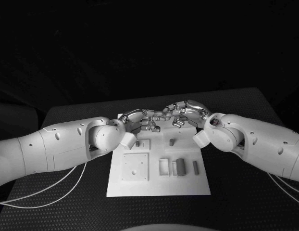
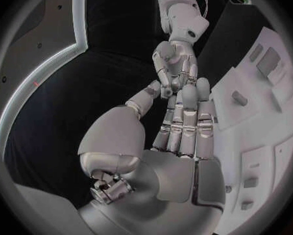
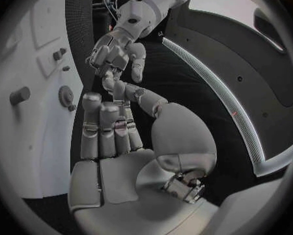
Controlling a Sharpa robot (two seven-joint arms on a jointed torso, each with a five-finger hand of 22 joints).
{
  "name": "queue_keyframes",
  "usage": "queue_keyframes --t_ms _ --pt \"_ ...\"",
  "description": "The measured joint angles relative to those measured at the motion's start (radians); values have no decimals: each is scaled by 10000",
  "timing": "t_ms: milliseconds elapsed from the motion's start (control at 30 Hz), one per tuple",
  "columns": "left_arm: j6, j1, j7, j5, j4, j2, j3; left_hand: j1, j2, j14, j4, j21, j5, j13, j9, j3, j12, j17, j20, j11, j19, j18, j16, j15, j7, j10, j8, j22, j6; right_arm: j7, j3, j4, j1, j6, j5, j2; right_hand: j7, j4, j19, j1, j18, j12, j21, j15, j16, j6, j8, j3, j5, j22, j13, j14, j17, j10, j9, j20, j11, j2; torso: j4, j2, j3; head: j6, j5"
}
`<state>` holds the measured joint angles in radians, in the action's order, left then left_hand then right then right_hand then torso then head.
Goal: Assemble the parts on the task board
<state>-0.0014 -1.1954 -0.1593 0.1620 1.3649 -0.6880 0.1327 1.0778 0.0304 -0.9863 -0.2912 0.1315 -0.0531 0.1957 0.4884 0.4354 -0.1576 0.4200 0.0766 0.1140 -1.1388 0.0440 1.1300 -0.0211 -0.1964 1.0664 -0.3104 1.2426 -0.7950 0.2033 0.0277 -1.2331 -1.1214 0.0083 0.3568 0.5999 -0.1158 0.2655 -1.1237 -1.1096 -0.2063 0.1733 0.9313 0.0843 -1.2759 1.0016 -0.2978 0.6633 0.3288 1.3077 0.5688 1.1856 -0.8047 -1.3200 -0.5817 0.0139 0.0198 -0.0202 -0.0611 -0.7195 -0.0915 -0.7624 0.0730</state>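
- Task board (image 1: 160,187): a white plate lying flat at the middle of the black counter (image 1: 246,197), its far edge beneath the two hands.
- Parts on the board: a square plate (image 1: 135,167) on its left half; a row of small upright blocks (image 1: 179,167) to the right of that plate; a short peg (image 1: 171,141) standing near the far edge, just below the hands.
- Left hand (image 1: 139,120): held over the far edge of the board, fingers (image 2: 185,117) extended side by side and pointing toward the other hand; in the left wrist view nothing lies in the palm.
- Right hand (image 1: 185,114): held opposite, over the same edge, fingers (image 3: 107,128) bent and close together, thumb reaching across toward the fingertips; the palm is bare.
- The fingertips of the two hands meet or nearly meet above the board's far edge; whether they touch, or pinch a small part between them, cannot be told.
- Cables (image 1: 59,190) trail across the counter beneath the left arm.
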Motion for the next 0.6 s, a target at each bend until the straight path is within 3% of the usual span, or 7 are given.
queue_keyframes --t_ms 367,600 --pt "-56 4 144 -36 3 30 4 146 145 -89 15 0 0 84 -7 67 -223 9 52 -61 -56 1 0 88 142 323 -146 49 -286 5 6 10 -1 0 385 -11 0 25 0 0 -7 0 0 0 0 0 21 -25 -1 0 2 -2 -8 17 1 -1 14 0 -7 1 -12 -16 10" --pt "-126 13 181 -52 -14 54 14 342 78 -101 -25 0 0 125 -8 164 -330 9 74 -64 -105 1 0 148 214 505 -223 75 -430 12 16 27 -5 -1 714 -22 0 26 1 0 -11 -1 0 0 0 0 -6 -26 -6 0 10 -2 -7 19 3 -1 13 0 -11 1 -12 -22 4"
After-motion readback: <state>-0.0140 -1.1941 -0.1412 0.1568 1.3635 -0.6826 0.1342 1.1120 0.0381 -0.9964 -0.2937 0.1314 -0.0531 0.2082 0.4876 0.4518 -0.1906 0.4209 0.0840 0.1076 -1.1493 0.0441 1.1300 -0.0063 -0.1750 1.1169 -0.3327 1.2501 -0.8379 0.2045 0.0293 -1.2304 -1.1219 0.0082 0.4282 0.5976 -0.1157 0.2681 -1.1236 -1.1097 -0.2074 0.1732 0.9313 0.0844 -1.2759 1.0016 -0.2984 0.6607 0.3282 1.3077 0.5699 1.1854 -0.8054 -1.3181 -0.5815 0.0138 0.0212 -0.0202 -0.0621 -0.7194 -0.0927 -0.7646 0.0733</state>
